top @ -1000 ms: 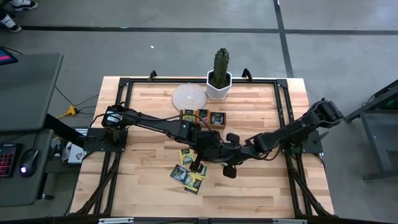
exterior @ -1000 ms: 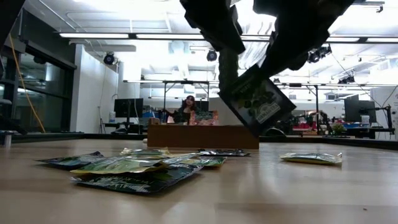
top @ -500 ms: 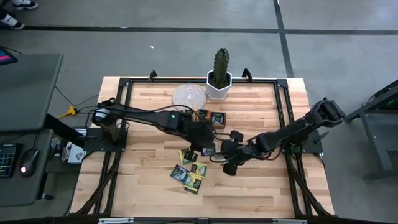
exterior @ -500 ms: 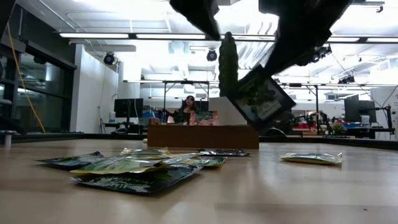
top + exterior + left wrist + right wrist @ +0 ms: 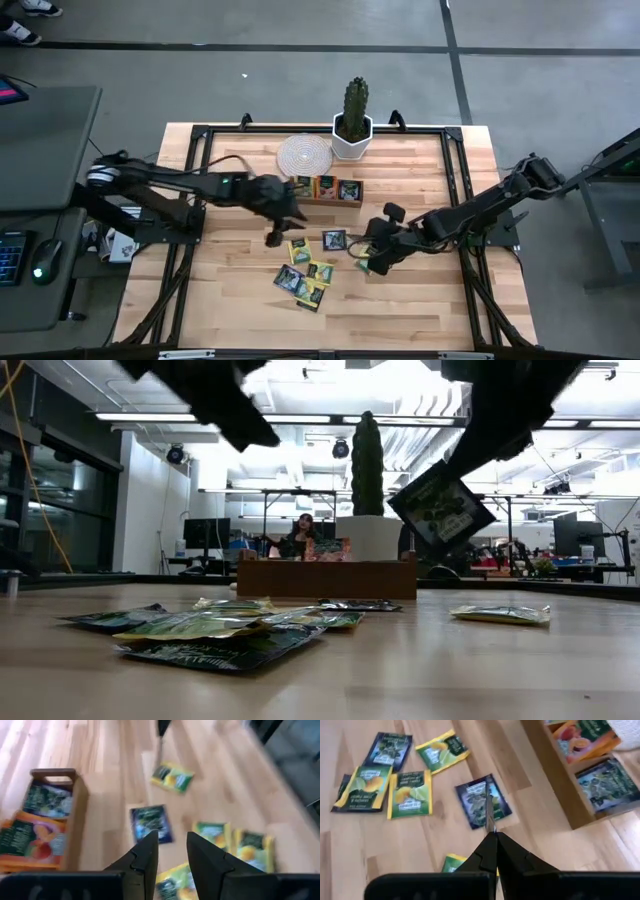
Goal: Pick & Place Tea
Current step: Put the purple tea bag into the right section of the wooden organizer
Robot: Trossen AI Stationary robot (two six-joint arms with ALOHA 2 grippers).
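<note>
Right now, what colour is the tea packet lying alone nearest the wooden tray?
Dark blue tea packet, clearest in the right wrist view.

— What sits along the frame's upper middle?
— A cactus in a white pot (image 5: 353,128), a round woven coaster (image 5: 303,155) left of it, the wooden tray (image 5: 327,190) just below.
— And the arms?
— Left gripper (image 5: 275,233) at centre-left; right gripper (image 5: 366,262) right of centre, near the scattered tea packets (image 5: 304,276), one dark packet (image 5: 334,240) between them.
</note>
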